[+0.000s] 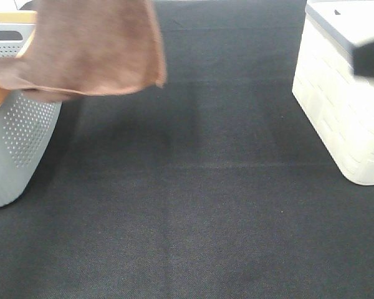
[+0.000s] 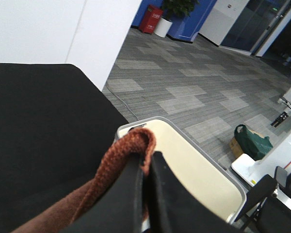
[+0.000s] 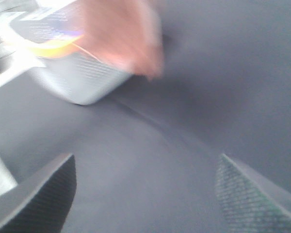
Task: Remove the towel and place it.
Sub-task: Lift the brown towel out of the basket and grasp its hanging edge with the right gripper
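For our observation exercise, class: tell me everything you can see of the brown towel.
The towel is a reddish-brown, fuzzy cloth with a stitched hem. It hangs in soft folds over the grey perforated basket at the left, one corner pointing down. The left claw is shut on a bunched edge of it; whether it touches the basket is unclear.

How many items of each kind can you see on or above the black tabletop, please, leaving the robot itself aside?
towel: 1
grey perforated basket: 1
white bin: 1
Total: 3
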You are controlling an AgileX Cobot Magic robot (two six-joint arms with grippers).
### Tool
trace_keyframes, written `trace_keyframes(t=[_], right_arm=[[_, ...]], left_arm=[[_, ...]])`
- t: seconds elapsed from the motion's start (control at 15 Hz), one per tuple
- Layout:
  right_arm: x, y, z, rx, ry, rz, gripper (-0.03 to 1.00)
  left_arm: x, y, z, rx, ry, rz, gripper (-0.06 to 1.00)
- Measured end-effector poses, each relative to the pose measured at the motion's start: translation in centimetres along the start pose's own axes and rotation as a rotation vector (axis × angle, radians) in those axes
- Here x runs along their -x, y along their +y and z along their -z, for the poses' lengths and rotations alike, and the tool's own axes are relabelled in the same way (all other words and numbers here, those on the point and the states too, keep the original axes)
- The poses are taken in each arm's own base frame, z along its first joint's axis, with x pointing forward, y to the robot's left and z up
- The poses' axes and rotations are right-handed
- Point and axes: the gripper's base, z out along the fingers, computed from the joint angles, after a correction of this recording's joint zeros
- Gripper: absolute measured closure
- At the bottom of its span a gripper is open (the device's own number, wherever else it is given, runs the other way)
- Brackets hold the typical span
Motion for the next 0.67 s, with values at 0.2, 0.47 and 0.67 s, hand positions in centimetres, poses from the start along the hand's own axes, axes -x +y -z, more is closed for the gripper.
trace_keyframes(t=[0.2,0.47,0.67], right_arm=[[2.9,-0.2,-2.6,0.093,0.023,0.096,0.26],[4.1,0.2,-7.5,0.128,0.015,0.169,0.27],[4.2,-1.0,-10.4,0.063,0.01,0.138,0.27]], left_arm=[[-1.3,-1.4,-2.4,-0.03,-0.009,-0.015,0.94],[-2.6,-3.6,-3.8,-0.078,0.001,-0.038,0.94],[-3.0,-4.5,-4.0,-0.101,0.011,-0.042,0.94]])
